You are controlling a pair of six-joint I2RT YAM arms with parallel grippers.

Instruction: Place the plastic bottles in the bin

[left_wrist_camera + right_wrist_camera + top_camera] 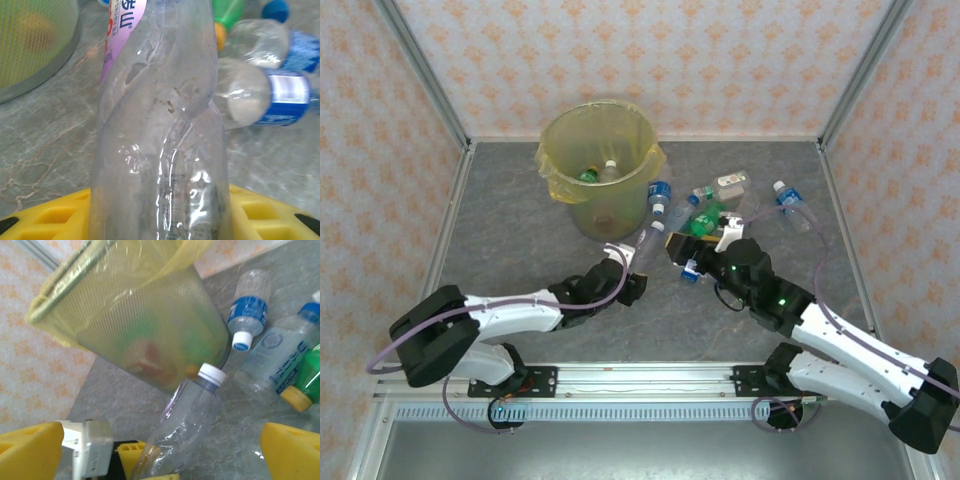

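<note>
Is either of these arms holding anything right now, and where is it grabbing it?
The left gripper holds a clear white-capped bottle by its bottom end; the right gripper is open and empty.

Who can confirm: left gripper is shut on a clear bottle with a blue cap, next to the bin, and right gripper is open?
Not quite. The cap is white, not blue; the right wrist view shows it plainly. The rest holds: the left gripper is shut on the clear bottle, next to the bin, and the right gripper is open.
</note>
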